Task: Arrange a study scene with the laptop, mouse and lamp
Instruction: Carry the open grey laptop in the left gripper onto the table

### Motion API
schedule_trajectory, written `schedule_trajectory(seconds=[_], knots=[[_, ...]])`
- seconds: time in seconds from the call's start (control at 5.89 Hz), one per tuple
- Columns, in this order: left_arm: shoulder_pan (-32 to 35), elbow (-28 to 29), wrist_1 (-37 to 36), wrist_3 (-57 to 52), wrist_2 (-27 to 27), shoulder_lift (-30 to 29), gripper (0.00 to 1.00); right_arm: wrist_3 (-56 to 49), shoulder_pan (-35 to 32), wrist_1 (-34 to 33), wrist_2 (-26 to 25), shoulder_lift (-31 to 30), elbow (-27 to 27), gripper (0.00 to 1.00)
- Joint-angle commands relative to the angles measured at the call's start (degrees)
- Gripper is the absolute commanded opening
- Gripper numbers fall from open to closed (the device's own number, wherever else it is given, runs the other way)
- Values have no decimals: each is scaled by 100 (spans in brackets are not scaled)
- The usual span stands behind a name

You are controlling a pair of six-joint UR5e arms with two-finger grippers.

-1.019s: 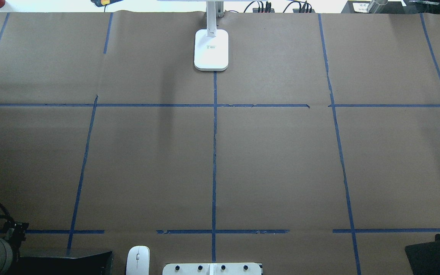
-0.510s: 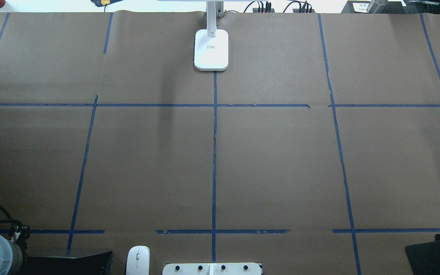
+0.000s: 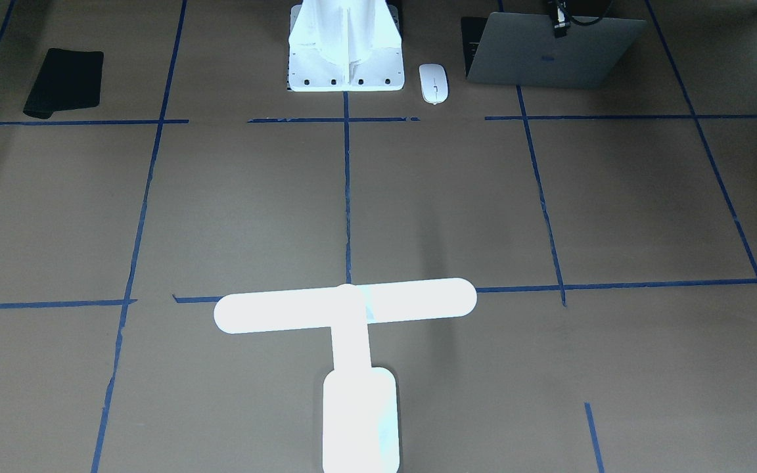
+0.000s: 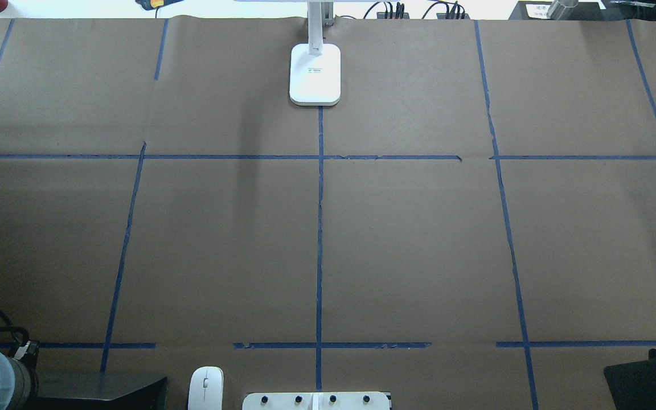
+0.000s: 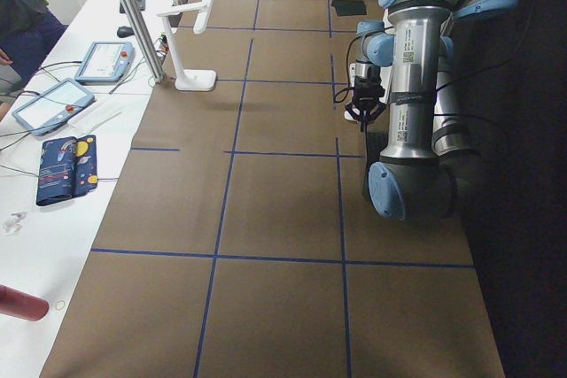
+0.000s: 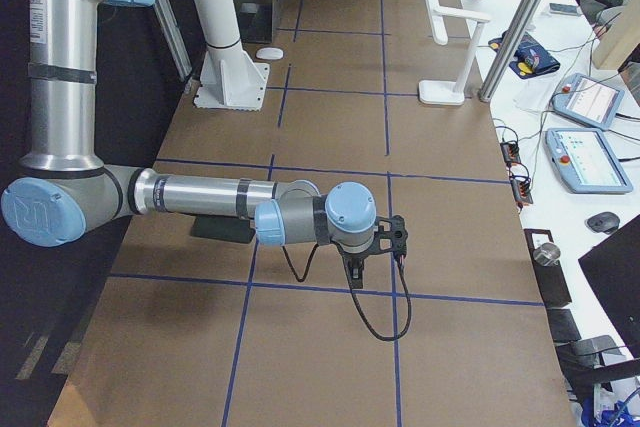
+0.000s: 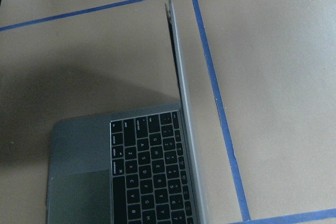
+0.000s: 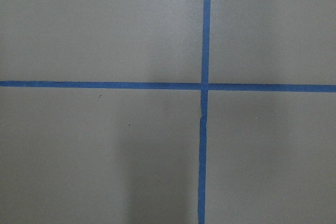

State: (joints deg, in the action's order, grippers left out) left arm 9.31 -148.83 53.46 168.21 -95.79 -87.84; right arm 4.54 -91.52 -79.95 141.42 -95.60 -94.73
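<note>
The silver-grey laptop (image 3: 552,52) stands open at the table's robot-side edge, its lid back facing the front-facing camera. The left wrist view shows its dark keyboard (image 7: 152,171) and the thin lid edge (image 7: 184,103) from above. My left gripper (image 5: 363,111) hangs just over the laptop; it is nearly shut. The white mouse (image 3: 433,83) lies between the laptop and the pedestal, and also shows in the overhead view (image 4: 205,387). The glowing lamp (image 3: 345,309) stands at the far centre (image 4: 315,74). My right gripper (image 6: 358,265) hovers over a tape cross; its state is unclear.
A black rectangular pad (image 3: 63,82) lies on my right side near the robot edge (image 4: 644,378). The white ribbed pedestal (image 3: 345,59) stands at the centre of that edge. Blue tape lines (image 4: 319,228) grid the brown table. Operator gear and a person (image 5: 18,6) sit beyond the far edge.
In the overhead view my left arm's wrist joint has barely moved at the bottom left. The lamp, mouse and pad have not moved.
</note>
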Motion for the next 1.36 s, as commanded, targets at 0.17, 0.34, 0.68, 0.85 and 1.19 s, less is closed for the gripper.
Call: schedule_trajectory(seconds=[0.17, 0.34, 0.68, 0.85, 1.19], knots=[[1418, -103, -239, -794, 8, -197, 0, 3, -6, -21, 26, -2, 7, 100], [1851, 71, -239, -1338, 25, -416, 0, 3, -6, -30, 44, 6, 33, 100], [2800, 1051, -248, -2402, 227, -1702, 0, 12, -6, -30, 44, 50, 51, 100], [2900, 1675, -248, -2573, 228, -2258, 0, 12, -6, -30, 35, 51, 59, 100], [3068, 2591, -231, -2653, 219, -3191, 0, 12, -6, -47, 35, 59, 68, 100]])
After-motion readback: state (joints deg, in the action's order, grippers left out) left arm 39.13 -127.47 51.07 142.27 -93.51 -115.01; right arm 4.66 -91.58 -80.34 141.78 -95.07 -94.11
